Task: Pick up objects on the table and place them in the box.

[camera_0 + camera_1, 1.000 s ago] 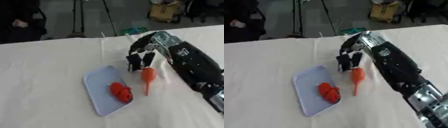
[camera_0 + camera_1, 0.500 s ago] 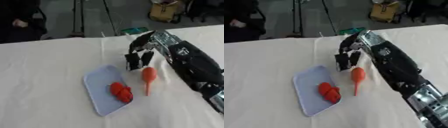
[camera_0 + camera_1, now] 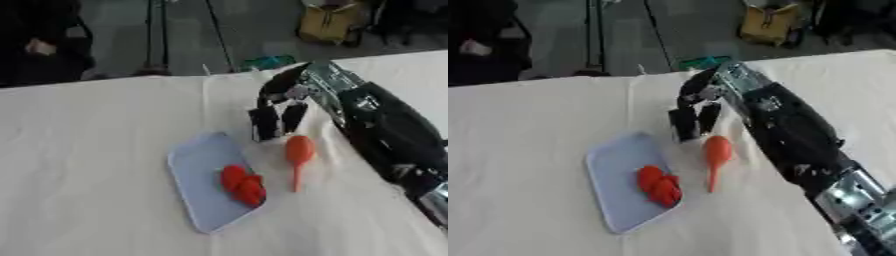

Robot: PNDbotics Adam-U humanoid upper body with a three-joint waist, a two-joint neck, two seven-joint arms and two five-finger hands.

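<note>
An orange, carrot-shaped thing [image 3: 298,150] lies on the white tablecloth, thick end toward the far side, just right of a pale blue tray [image 3: 197,165]. A red lumpy object [image 3: 242,184] lies in the tray's near right part. My right hand [image 3: 293,114] comes in from the right on a black arm and hangs just beyond the orange thing's thick end. Its fingers [image 3: 684,124] slant down, open, with nothing held. Whether they touch the cloth I cannot tell. My left hand shows in no view.
My black right forearm [image 3: 385,130] covers the table's right side. A small green thing [image 3: 267,62] lies at the table's far edge. Beyond it are the floor, tripod legs [image 3: 157,35] and a yellow bag [image 3: 328,22].
The right hand has stayed just beyond the orange thing's thick end. The orange thing, the tray and the red object have stayed put.
</note>
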